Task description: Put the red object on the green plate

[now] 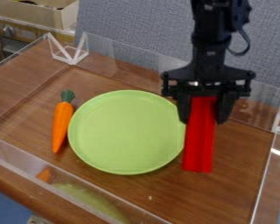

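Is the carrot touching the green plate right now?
Touching. The camera view shows no brown table between the carrot's middle and the left rim of the green plate.

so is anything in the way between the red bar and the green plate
Nothing visible is. The gripper has the red object by its upper end, hanging just off the right rim of the green plate. The plate's surface is bare, and the carrot lies against its far left side.
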{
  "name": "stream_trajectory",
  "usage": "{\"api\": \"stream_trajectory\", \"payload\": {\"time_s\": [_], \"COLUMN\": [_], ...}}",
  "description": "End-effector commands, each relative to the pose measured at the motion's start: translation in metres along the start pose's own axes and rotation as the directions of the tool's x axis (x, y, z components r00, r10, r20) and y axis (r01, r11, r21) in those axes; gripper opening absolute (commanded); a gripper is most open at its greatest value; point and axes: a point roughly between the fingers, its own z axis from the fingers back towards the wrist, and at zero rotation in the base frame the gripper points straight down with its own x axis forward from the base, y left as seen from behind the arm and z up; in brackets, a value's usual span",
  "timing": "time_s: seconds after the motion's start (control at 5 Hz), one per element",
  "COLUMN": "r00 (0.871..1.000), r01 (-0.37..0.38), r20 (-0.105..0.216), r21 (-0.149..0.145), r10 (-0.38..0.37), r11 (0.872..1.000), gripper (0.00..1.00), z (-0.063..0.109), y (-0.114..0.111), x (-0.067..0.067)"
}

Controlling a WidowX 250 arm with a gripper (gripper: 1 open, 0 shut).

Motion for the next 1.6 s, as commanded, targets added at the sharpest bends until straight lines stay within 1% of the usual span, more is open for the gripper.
{"api": "stream_trajectory", "payload": {"time_s": [0.0,0.2,0.6,1.0,1.4], "r00": [0.998,0.997,0.995,0.994,0.993], "r01": [-0.031,-0.056,-0.078,-0.095,-0.106], "r20": [0.048,0.054,0.056,0.054,0.050], "r21": [-0.014,-0.005,0.009,0.024,0.033], "r10": [0.032,0.056,0.078,0.094,0.104], "r11": [0.999,0.998,0.997,0.995,0.994], "gripper": [0.00,0.00,0.00,0.00,0.00], "z": [0.009,0.006,0.001,-0.004,-0.006], "y": [0.003,0.009,0.014,0.017,0.023], "x": [0.015,0.023,0.031,0.038,0.043]}}
